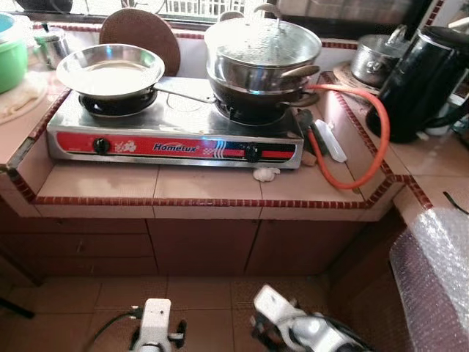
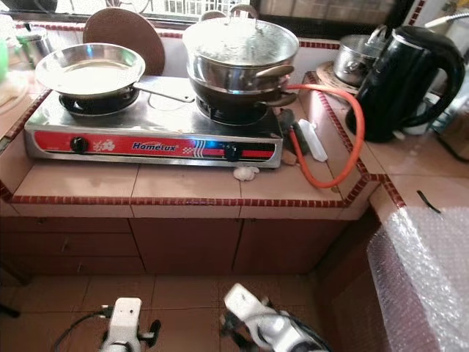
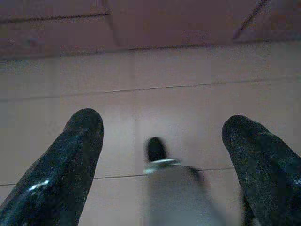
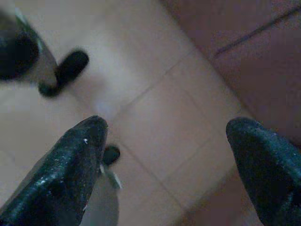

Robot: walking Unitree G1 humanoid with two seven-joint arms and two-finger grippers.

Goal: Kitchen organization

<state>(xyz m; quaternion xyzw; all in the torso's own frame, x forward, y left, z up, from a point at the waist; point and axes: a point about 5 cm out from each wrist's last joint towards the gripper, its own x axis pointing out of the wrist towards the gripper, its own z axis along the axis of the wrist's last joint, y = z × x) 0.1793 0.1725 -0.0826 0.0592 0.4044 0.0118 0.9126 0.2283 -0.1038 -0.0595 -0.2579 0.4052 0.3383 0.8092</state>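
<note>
The stove (image 1: 176,136) sits on the tiled counter (image 1: 205,183), a pan (image 1: 110,70) on its left burner and stacked pots (image 1: 260,62) on the right, ready to sort. Both arms hang low over the floor; the left gripper (image 3: 162,136) and right gripper (image 4: 164,136) have their jaws spread, holding nothing

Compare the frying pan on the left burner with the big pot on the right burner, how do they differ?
The frying pan is shallow and open, showing its bare inside; the pot is deep and covered by a glass lid. The frying pan sits straight on its burner, while the pot is stacked on a dark pan. The frying pan has one long handle; the pot has short side handles. Both are shiny metal on the same stove.
</note>
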